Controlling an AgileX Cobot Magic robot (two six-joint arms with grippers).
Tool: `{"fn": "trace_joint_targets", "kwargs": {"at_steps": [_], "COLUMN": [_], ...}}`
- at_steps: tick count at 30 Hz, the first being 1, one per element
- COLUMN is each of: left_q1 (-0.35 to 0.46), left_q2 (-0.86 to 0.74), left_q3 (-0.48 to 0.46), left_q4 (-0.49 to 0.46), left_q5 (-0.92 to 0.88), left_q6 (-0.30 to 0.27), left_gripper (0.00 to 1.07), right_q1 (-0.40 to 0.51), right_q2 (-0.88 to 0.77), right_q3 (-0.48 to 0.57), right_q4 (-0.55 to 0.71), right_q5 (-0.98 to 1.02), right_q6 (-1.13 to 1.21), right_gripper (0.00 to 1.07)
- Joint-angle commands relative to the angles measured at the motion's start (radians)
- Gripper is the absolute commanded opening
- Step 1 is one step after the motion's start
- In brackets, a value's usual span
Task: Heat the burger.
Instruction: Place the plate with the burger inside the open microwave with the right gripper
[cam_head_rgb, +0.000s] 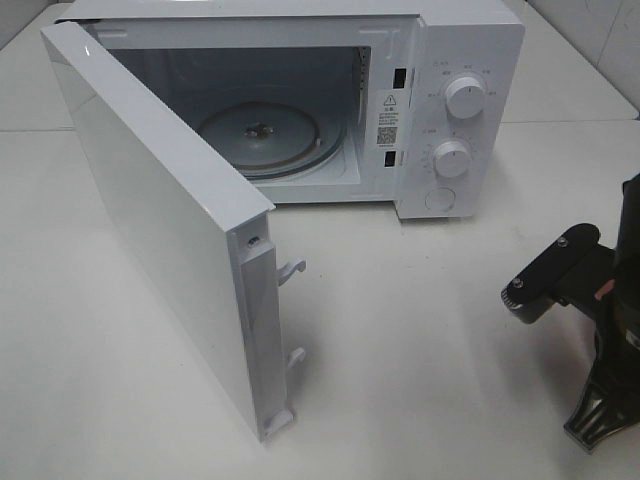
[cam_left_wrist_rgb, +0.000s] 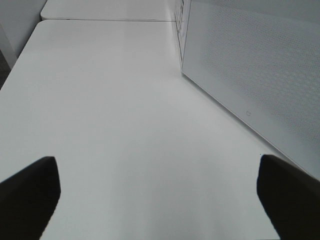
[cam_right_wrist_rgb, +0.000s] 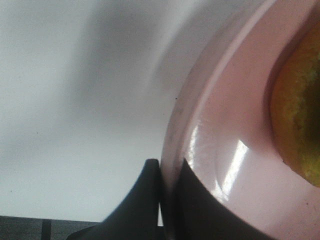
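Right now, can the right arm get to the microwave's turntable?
Probably yes: the door is swung wide to the left, away from the right arm, and the turntable sits bare in the open cavity.

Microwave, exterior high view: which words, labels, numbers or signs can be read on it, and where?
Nothing can be quoted.
Sticker on the microwave's door frame: warning triangle and QR-like square; print too small.
Markings around upper dial and lower dial: too small to read.
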Motion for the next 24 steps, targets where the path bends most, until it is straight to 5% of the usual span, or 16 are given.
{"fn": "trace_joint_targets", "kwargs": {"at_steps": [1,24], "left_q1": [0.002,0.002], "left_q2": [-0.014,-0.014], "left_q3": [0.001,0.001], "left_q4": [-0.003,-0.003], "left_q5": [-0.013,-0.013], "left_q6": [0.004,0.004], "left_gripper": [1.0,1.0], "right_q1": [0.02,0.173], "right_q2": [-0.039,-0.146], "right_q3": [0.017,0.06], "right_q4": [-0.039,-0.026], "right_q5": [0.044,0.042], "right_q6": [0.016,0.031], "right_gripper": [0.0,0.0]}}
